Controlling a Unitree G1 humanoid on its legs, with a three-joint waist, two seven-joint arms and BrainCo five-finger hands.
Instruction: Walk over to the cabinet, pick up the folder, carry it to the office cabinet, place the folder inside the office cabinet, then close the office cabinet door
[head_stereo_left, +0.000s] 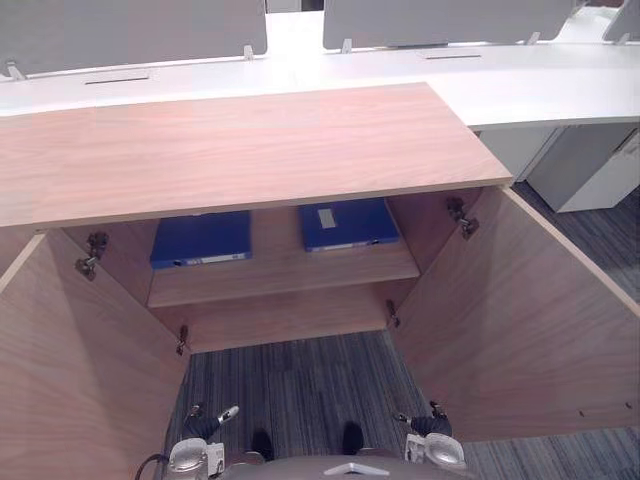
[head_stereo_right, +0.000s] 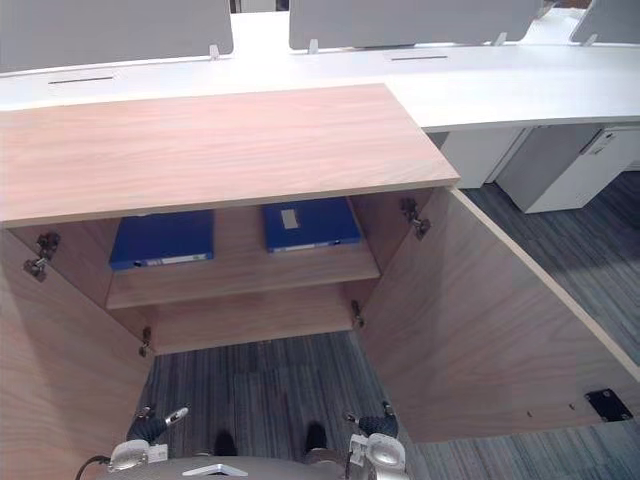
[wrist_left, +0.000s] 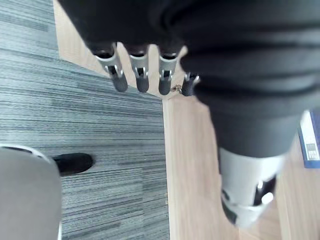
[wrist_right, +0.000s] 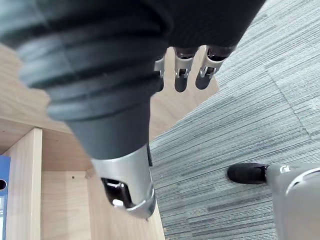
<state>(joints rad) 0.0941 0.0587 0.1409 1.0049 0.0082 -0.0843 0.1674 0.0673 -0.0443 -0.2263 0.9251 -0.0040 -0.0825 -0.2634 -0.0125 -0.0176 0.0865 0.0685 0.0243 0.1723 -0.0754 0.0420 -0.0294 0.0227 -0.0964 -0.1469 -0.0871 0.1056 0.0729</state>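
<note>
A blue folder (head_stereo_left: 201, 240) and a second blue folder (head_stereo_left: 347, 224) are shown apart on the open office cabinet's (head_stereo_left: 240, 150) shelf (head_stereo_left: 280, 278); left hand (wrist_left: 141, 75) and right hand (wrist_right: 181, 75) are held low, fingers relaxed, empty.

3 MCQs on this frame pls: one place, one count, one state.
1. Where by the cabinet do the blue folders lie? A) on its top B) on its inner shelf C) on the carpet
2. Folders in view: A) one B) two C) three
3. The cabinet's doors are: A) both shut B) one open C) both open

1B: both lie flat on the shelf. 2B: two lie side by side, apart. 3C: both doors stand swung outward.
</note>
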